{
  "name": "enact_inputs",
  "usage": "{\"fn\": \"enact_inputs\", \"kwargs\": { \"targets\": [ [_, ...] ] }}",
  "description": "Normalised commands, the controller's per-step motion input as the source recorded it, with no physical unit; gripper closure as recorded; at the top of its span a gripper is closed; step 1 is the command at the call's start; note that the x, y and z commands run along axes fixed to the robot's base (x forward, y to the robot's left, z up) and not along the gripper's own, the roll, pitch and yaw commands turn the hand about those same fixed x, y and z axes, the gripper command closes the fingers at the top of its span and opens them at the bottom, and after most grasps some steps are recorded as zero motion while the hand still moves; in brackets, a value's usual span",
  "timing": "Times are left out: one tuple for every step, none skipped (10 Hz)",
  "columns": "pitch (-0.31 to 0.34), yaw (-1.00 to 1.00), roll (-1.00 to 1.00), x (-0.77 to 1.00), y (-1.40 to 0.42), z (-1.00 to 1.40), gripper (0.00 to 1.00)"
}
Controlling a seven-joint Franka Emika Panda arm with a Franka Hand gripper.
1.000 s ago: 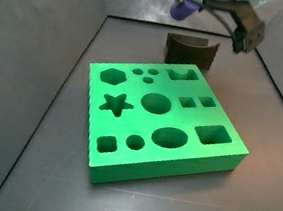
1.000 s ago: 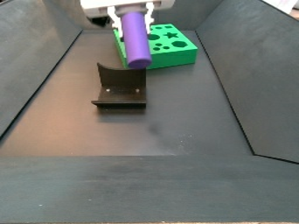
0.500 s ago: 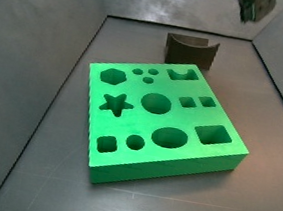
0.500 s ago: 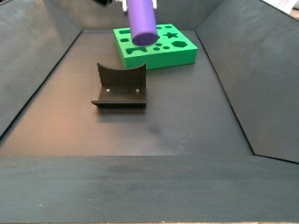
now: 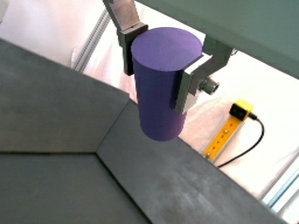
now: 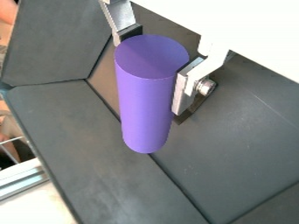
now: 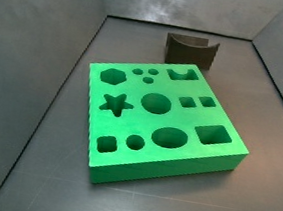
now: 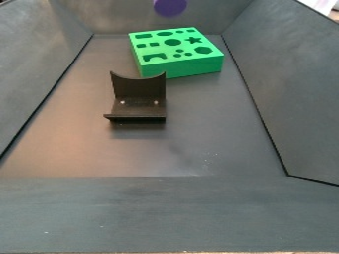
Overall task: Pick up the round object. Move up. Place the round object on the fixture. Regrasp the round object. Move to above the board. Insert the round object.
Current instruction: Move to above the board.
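In both wrist views the round object (image 5: 160,92) (image 6: 146,105), a smooth purple cylinder, stands lengthwise between the silver fingers (image 5: 191,83). My gripper (image 5: 163,66) (image 6: 152,74) is shut on its upper part. In a side view only the peg's purple lower end (image 8: 169,5) shows at the top edge, high above the green board (image 8: 179,67); the gripper itself is out of frame there. The board (image 7: 161,172) with its shaped cut-outs lies mid-floor. The dark fixture (image 7: 191,51) (image 8: 137,99) with its curved notch stands just beyond the board, with nothing on it.
Sloping dark walls (image 7: 36,20) ring the floor on all sides. Bare dark floor (image 8: 172,149) lies in front of the fixture. A yellow-ended cable (image 5: 239,114) shows outside the enclosure in a wrist view.
The gripper has risen with the purple peg, leaving one side view entirely; in the other only the peg's tip remains at the top edge. Board and fixture have not moved.
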Motion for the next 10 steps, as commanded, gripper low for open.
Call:
{"fn": "enact_inputs", "kwargs": {
  "targets": [
    [0.066,0.01,-0.07,-0.09,-0.01,0.85,1.00],
    [0.070,0.02,-0.06,-0.06,-0.01,0.63,1.00],
    [0.073,0.03,-0.06,-0.04,-0.01,0.52,1.00],
    [0.084,0.04,-0.06,-0.02,-0.01,0.31,1.00],
    [-0.091,-0.11,-1.00,-0.29,-1.00,0.09,1.00],
    [-0.100,-0.12,-1.00,-0.29,-1.00,0.06,1.00],
    [-0.105,-0.12,-1.00,-0.30,-1.00,0.06,1.00],
    [-0.102,-0.13,-1.00,-0.32,-1.00,0.06,1.00],
    [-0.104,-0.13,-1.00,-0.33,-1.00,0.06,1.00],
    [-0.104,-0.14,-1.00,-0.35,-1.00,0.07,1.00]
  ]
}}
